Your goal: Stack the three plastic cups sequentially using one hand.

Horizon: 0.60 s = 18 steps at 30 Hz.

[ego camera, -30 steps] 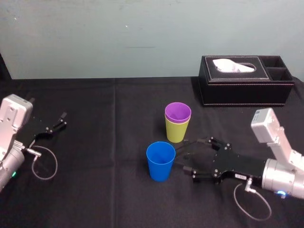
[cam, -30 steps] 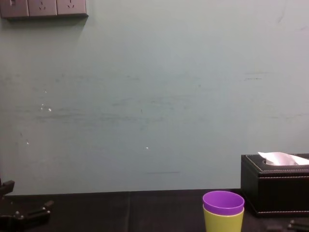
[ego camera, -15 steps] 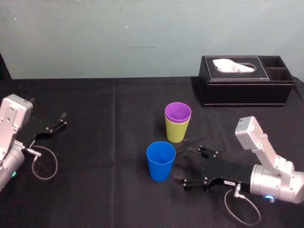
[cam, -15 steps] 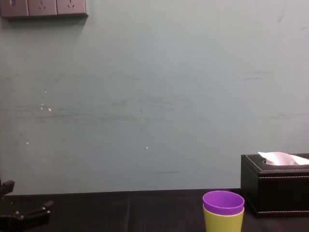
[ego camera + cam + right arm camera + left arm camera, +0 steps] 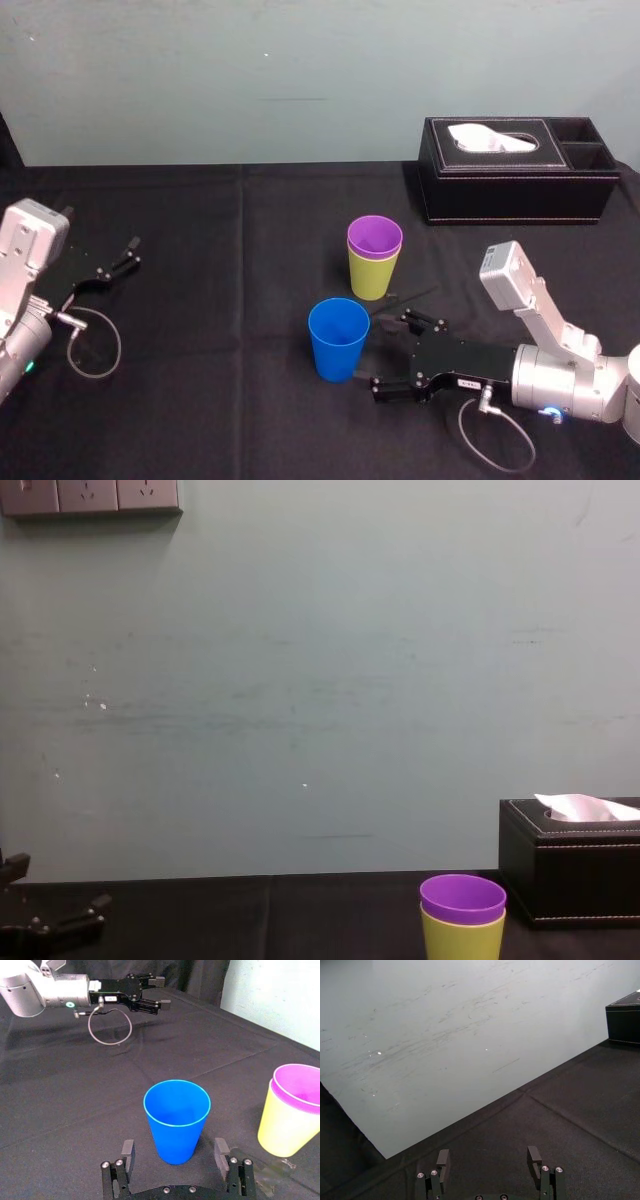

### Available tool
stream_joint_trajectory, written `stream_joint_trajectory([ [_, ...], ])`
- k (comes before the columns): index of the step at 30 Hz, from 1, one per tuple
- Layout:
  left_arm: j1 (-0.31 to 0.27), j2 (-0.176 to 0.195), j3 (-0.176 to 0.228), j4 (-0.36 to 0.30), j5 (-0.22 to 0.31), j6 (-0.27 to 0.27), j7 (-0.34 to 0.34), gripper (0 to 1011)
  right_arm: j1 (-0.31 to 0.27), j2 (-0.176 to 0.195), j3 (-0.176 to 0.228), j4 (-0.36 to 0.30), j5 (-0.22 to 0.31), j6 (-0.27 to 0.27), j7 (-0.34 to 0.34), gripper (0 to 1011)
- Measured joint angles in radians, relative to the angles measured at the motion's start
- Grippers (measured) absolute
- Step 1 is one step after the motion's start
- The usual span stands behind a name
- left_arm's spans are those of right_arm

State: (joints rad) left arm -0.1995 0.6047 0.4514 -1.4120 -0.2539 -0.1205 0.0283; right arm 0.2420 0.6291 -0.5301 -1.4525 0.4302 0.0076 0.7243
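On the counter, a lone cup stands upright near the middle. Just behind it and slightly to the right stands an outer cup with an inner cup nested in it. A tissue box sits far back on the right, by the wall, well apart from the cups. The right claw lies low just right of the lone cup, fingers spread, with the cup in line with their gap. The left claw rests at the far left

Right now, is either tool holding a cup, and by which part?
Nothing is held. The right tool is open and lined up low on the blue cup, not touching it. The left tool sits open, far off to the left.
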Motion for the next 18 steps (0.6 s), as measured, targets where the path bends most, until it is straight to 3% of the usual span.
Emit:
stream_joint_trajectory([
  [18,0.000,0.000,0.000,0.000,0.000,0.000,0.000,1011,0.059,-0.042,-0.042,0.063,0.020,0.011,0.017,1003],
])
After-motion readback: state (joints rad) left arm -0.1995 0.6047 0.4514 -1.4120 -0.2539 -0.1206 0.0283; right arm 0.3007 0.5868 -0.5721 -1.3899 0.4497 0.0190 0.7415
